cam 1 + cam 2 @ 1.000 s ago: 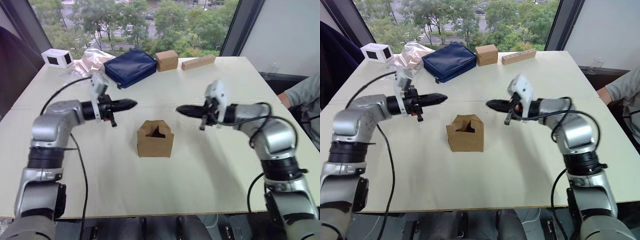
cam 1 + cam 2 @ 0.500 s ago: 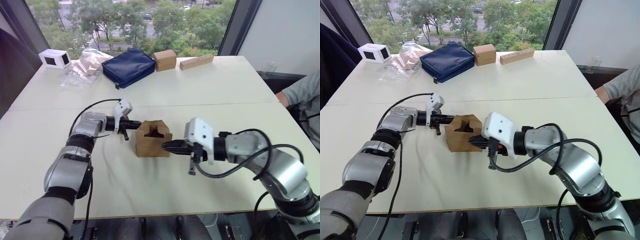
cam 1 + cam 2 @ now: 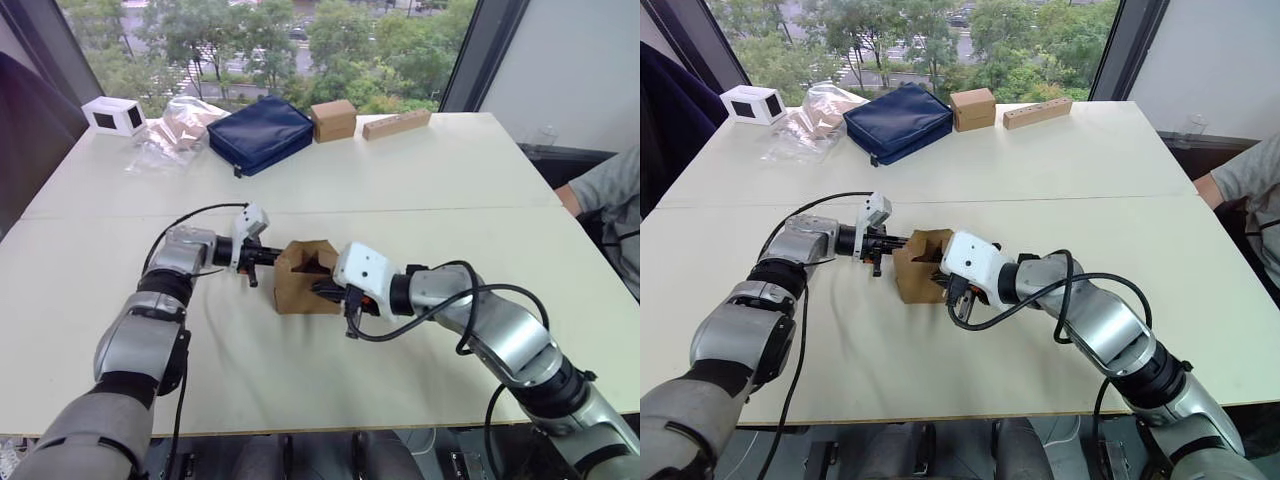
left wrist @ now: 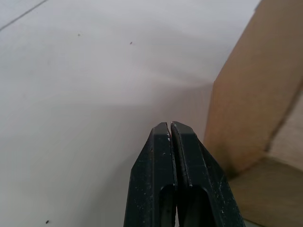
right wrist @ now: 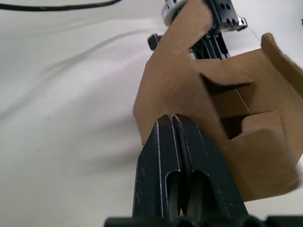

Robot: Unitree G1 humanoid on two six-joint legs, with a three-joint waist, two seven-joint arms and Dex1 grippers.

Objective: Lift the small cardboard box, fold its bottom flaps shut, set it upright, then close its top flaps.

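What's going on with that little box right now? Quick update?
Both grippers shut: left gripper and right gripper at opposite sides of the small cardboard box. Box on the table, top flaps open. Nothing in the way.

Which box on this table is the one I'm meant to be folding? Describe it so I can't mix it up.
On the white table, look near the middle of the front half, between the two grippers. The small cardboard box sits there with its flaps standing open, unlike the shut cardboard box at the far edge beside the blue pouch.
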